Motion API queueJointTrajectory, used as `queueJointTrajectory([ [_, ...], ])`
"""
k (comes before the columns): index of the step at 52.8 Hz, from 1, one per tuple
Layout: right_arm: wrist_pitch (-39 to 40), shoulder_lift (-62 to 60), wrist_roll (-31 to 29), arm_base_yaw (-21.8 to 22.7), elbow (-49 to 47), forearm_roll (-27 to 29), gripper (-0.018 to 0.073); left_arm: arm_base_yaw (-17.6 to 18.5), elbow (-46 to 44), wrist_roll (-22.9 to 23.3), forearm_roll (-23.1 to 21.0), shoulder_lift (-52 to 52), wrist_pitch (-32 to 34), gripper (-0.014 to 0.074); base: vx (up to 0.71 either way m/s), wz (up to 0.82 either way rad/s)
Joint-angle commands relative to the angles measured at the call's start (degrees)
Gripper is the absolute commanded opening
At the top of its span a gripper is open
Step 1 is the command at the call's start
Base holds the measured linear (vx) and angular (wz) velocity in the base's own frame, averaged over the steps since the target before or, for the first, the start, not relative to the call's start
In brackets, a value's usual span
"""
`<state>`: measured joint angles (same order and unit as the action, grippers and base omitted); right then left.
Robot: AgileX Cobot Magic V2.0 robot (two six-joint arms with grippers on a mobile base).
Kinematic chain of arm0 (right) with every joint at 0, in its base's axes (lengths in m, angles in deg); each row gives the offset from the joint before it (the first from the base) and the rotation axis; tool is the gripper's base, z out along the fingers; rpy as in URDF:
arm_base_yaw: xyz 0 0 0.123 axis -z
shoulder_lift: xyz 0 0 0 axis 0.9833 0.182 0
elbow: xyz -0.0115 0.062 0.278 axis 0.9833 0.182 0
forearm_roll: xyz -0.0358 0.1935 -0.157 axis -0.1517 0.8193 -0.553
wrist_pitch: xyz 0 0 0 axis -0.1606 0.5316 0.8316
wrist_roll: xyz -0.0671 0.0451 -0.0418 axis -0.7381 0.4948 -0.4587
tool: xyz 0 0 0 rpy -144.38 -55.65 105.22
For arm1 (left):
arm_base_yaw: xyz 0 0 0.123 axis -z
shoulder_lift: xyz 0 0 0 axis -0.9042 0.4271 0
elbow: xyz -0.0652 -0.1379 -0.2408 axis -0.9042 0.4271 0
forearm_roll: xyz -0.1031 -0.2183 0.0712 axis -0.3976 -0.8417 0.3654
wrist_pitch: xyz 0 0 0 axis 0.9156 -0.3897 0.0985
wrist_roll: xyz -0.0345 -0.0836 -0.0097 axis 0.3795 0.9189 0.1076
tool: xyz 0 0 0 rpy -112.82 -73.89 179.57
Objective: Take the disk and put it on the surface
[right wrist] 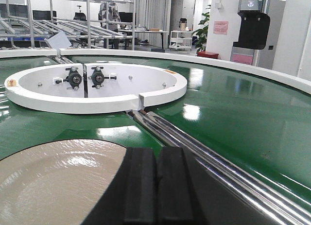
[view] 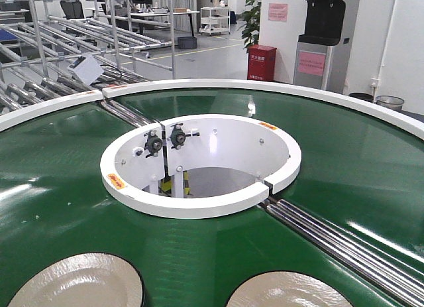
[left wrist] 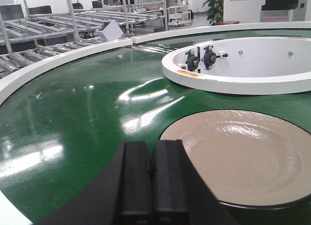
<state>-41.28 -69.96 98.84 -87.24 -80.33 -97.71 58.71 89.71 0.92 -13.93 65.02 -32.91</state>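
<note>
We see two pale disks lying flat on the green belt (view: 344, 154), both cut by the lower edge of the front view. From the white ring (view: 199, 206) at the belt's centre, the left disk (view: 76, 284) sits at 7 o'clock and the right disk (view: 288, 292) at 5 o'clock. They are well apart from each other, and each is near the ring but not touching it. Steel rollers (view: 344, 241) run from the ring toward 4 o'clock, just beside the right disk.

In the left wrist view, the left gripper (left wrist: 152, 152) points level forward, well above the belt. Its two black fingers (left wrist: 136, 181) are pressed together and hold nothing. The left disk (left wrist: 243, 157) lies at 2 o'clock from them, near but apart.

In the right wrist view, the right gripper (right wrist: 156, 157) also has its fingers (right wrist: 141, 186) closed flat against each other and empty. The right disk (right wrist: 53, 186) lies at 9 o'clock from them; we cannot tell whether its rim touches them. The rollers (right wrist: 209, 157) pass at 2 o'clock
</note>
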Motion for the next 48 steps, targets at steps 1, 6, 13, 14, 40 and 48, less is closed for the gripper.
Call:
queueJointTrajectory([
  [1,4.3,-0.1,-0.4,0.4,1.1,-0.2,-0.0009,0.4,0.7,0.2,-0.7,-1.0,4.7,0.0001,0.0,0.0],
  [6,4.3,-0.1,-0.4,0.4,1.1,-0.2,-0.0009,0.4,0.7,0.2,-0.7,-1.0,4.7,0.0001,0.0,0.0],
  [13,4.3,-0.1,-0.4,0.4,1.1,-0.2,-0.0009,0.4,0.7,0.2,-0.7,-1.0,4.7,0.0001,0.0,0.0],
  [14,4.3,-0.1,-0.4,0.4,1.1,-0.2,-0.0009,0.4,0.7,0.2,-0.7,-1.0,4.7,0.0001,0.0,0.0],
  [40,5.0,-0.1,-0.4,0.4,1.1,-0.2,-0.0009,0.4,0.7,-0.1,-0.7,-1.0,4.9,0.0001,0.0,0.0],
  [48,12.7,-0.1,0.3,0.4,0.9,-0.2,-0.0009,0.4,0.0,3.9,-3.6,-1.0,17.2,0.0001,0.0,0.0],
])
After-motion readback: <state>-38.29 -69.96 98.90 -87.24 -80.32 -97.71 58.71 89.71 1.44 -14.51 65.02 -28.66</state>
